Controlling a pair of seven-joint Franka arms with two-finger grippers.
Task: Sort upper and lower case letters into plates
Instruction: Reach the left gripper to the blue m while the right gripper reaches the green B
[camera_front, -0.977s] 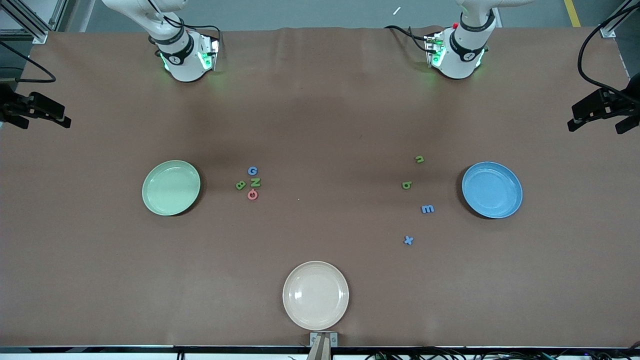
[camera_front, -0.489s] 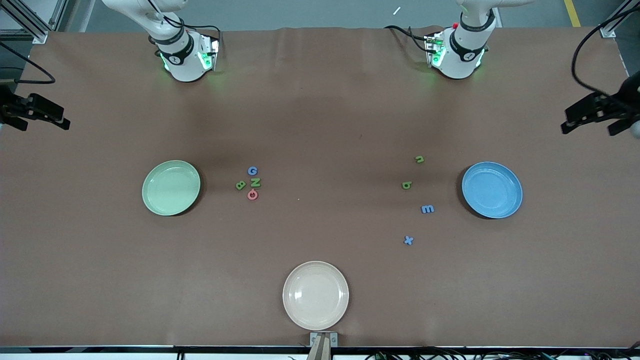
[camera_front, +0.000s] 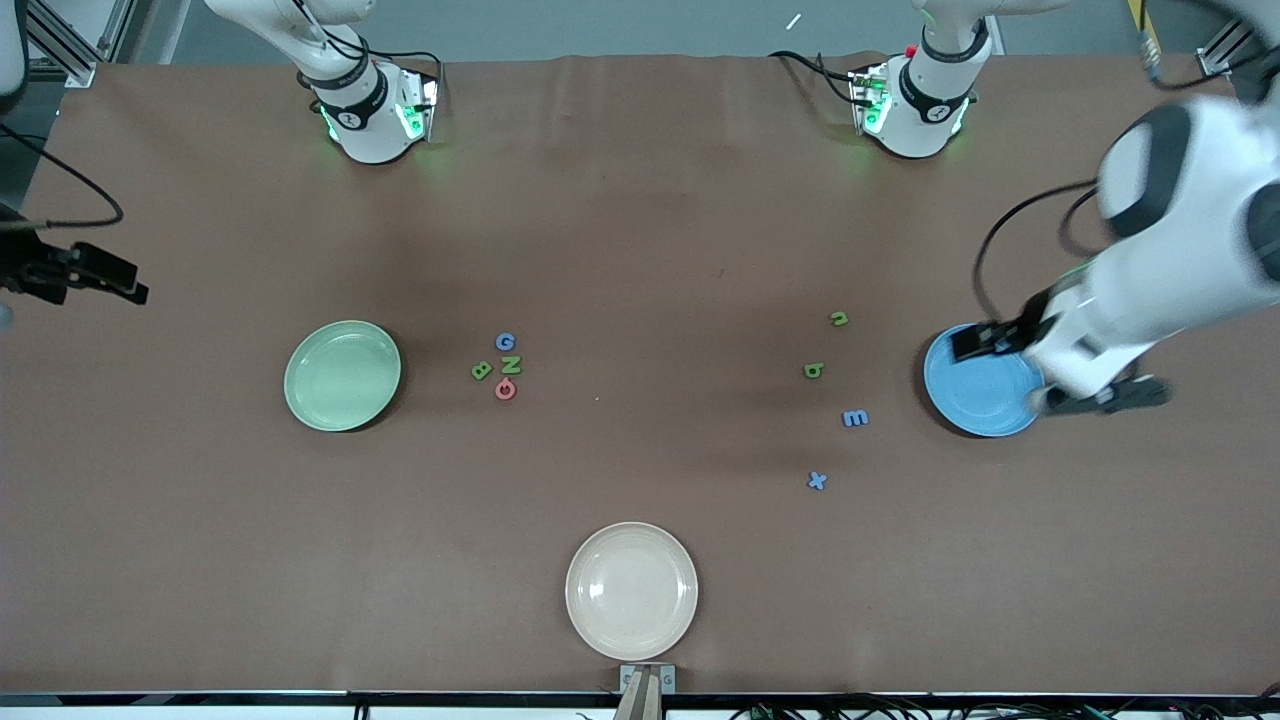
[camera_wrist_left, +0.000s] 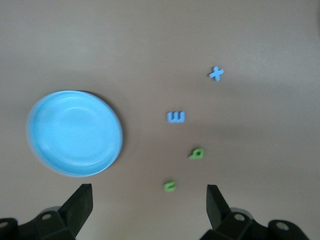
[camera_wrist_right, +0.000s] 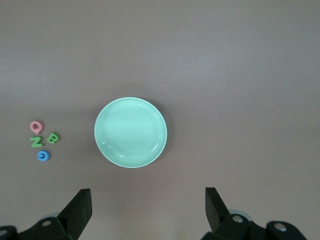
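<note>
Four capitals lie bunched beside the pale green plate (camera_front: 342, 375): blue G (camera_front: 505, 342), green N (camera_front: 511, 365), green B (camera_front: 481, 371) and a round pink one (camera_front: 506, 389). Four small letters are scattered beside the sky blue plate (camera_front: 975, 385): green n (camera_front: 839, 319), green b (camera_front: 813, 371), blue m (camera_front: 855, 418) and blue x (camera_front: 817, 481). My left gripper (camera_front: 1040, 372) hangs high over the blue plate's edge, open and empty (camera_wrist_left: 149, 197). My right gripper (camera_front: 100, 278) hovers open and empty at the right arm's end of the table, looking down on the green plate (camera_wrist_right: 131, 132).
A cream-beige plate (camera_front: 631, 590) sits near the table's front edge, midway along it. Both arm bases (camera_front: 375, 110) stand at the table's back edge. A brown cloth covers the table.
The left arm has swung in from the table's end to above the blue plate. The right gripper has drifted a little toward the front camera. No letter has moved.
</note>
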